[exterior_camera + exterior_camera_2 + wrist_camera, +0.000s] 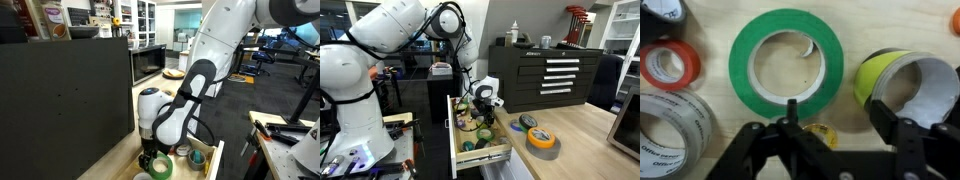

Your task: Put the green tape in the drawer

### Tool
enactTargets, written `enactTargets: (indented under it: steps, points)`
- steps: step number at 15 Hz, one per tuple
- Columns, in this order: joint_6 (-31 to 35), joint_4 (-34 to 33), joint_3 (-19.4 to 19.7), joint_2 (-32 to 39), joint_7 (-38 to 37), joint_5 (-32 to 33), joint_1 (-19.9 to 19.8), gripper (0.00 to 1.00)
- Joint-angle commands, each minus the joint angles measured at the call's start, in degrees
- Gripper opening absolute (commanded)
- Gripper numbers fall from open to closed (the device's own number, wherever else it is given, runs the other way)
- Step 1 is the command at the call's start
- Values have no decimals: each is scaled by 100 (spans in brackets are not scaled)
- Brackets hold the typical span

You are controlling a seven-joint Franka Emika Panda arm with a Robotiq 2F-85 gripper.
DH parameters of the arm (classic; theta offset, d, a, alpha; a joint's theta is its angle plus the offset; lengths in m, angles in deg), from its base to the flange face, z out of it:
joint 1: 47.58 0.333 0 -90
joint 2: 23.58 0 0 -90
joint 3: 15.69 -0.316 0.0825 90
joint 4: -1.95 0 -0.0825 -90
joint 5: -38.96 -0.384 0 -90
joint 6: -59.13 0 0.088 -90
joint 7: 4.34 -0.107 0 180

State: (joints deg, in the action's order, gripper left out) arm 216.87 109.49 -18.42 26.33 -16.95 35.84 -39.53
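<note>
The green tape (878, 72) is a wide lime-green roll with a white inner wall. It lies tilted on the drawer's pale-wood floor (855, 30) at the right of the wrist view. My gripper (838, 112) is open just above the drawer floor. Its right finger stands in front of the roll's hollow, and its left finger is at the rim of a darker green ring (786, 62). I cannot tell whether a finger touches the lime roll. In both exterior views the gripper (483, 112) (155, 160) reaches down into the open drawer (453, 130) (215, 160).
The drawer also holds a red roll (668, 64), a clear roll (675, 128), a black roll (662, 12) and a small yellow roll (820, 134). On the table beside the drawer lie several rolls, among them an orange one and a grey one (528, 122). A black tool chest (545, 75) stands behind.
</note>
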Motion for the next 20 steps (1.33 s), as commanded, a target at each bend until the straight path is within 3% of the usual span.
enactTargets:
  steps: [1, 5, 9, 18, 19, 20]
  points:
    - [-779, 241, 403, -617, -352, 13, 274, 100]
    - [-1753, 436, 773, -1256, -764, 235, 489, 100]
    - [-2316, 884, 815, -2007, -950, 459, 470, 100]
    - [-1756, 2530, 981, -3921, -1094, 1029, 73, 100]
    - [-1741, 2632, 1013, -4066, -1226, 1143, 33, 100]
    - [-1953, 2091, 829, -3520, -949, 969, -42, 100]
